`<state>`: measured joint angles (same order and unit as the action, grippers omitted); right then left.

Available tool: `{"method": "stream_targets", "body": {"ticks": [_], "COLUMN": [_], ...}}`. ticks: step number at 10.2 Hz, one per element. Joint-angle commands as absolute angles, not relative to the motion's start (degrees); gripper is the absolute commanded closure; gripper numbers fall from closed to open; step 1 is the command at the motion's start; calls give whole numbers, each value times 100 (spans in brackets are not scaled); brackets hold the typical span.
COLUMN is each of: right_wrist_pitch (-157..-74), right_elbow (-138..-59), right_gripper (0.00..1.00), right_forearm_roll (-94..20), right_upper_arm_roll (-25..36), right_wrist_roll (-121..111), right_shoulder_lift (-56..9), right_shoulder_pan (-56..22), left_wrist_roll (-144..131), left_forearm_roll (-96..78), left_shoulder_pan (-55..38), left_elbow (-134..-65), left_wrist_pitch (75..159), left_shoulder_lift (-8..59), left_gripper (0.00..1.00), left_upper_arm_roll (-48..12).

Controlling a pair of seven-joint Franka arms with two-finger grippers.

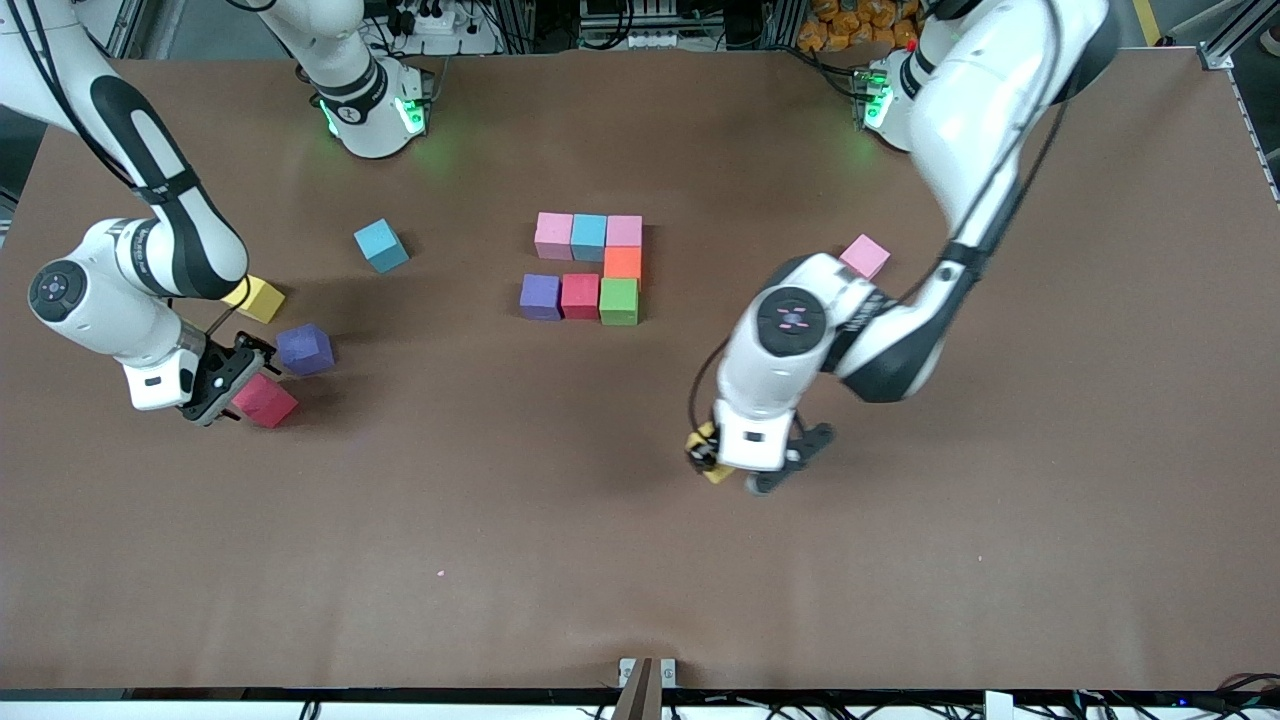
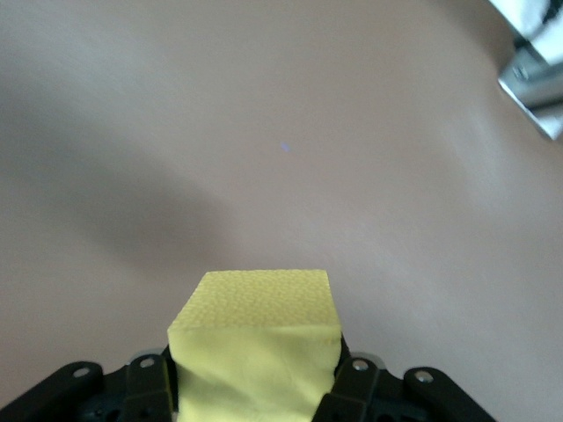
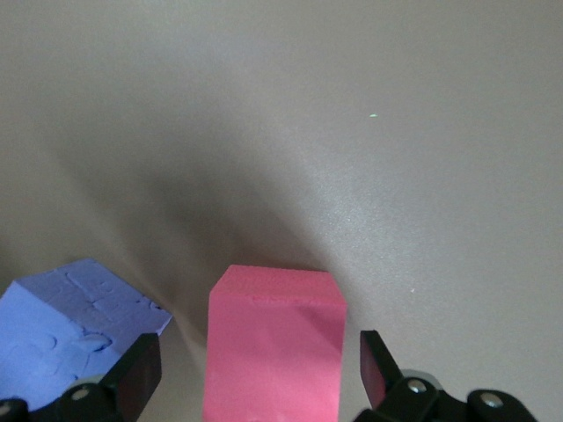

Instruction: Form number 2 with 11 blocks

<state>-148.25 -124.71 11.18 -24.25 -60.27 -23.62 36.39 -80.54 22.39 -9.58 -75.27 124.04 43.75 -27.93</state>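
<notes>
The partial number 2 stands mid-table: a row of pink (image 1: 553, 235), light blue (image 1: 589, 237) and pink (image 1: 624, 232) blocks, an orange block (image 1: 622, 263) under the last, then a row of purple (image 1: 540, 297), red (image 1: 580, 296) and green (image 1: 619, 301). My left gripper (image 1: 730, 472) (image 2: 255, 378) is shut on a yellow block (image 1: 708, 452) (image 2: 255, 343) over bare tabletop. My right gripper (image 1: 225, 385) (image 3: 259, 374) is open, one finger on each side of a loose red block (image 1: 270, 402) (image 3: 273, 352), with gaps at both sides.
At the right arm's end lie a loose purple block (image 1: 304, 349) (image 3: 62, 334) beside the red one, a yellow block (image 1: 258, 298) and a light blue block (image 1: 381, 245). A loose pink block (image 1: 865, 256) sits by the left arm's elbow.
</notes>
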Motion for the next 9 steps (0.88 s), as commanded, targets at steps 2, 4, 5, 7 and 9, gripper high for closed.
{"method": "stream_targets", "body": {"ticks": [2,4,5,7,9], "right_wrist_pitch": [-15038,-15082,-15126,-15135,-15126], "right_elbow": [-12507,-12507,-12507,-12498,-12454], "right_gripper": [0,0,0,6,45], "right_forearm_roll": [1055,1072,1090,1116,1238], "right_upper_arm_roll": [-2470,-2470,-2461,-2365,-2347], "right_wrist_roll": [-6021,-6012,-6012,-6021,-6038], "right_shoulder_lift": [-2496,-2610,-2619,-2663,-2628], "right_shoulder_pan": [3691,3691,3691,3700,3691], "left_wrist_roll": [-8550,-8509,-8377,-8043,-7806], "left_forearm_roll": [1995,1882,1837,1828,1750], "left_shoulder_pan": [-90,472,710,983,1019], "left_elbow": [-8832,-8833,-8833,-8833,-8833], "left_wrist_pitch": [12393,11946,11796,11506,11199], "left_shoulder_lift": [3218,2937,2892,2900,2970], "left_gripper": [63,63,63,63,63], "left_upper_arm_roll": [-2892,-2953,-2988,-2988,-2979]}}
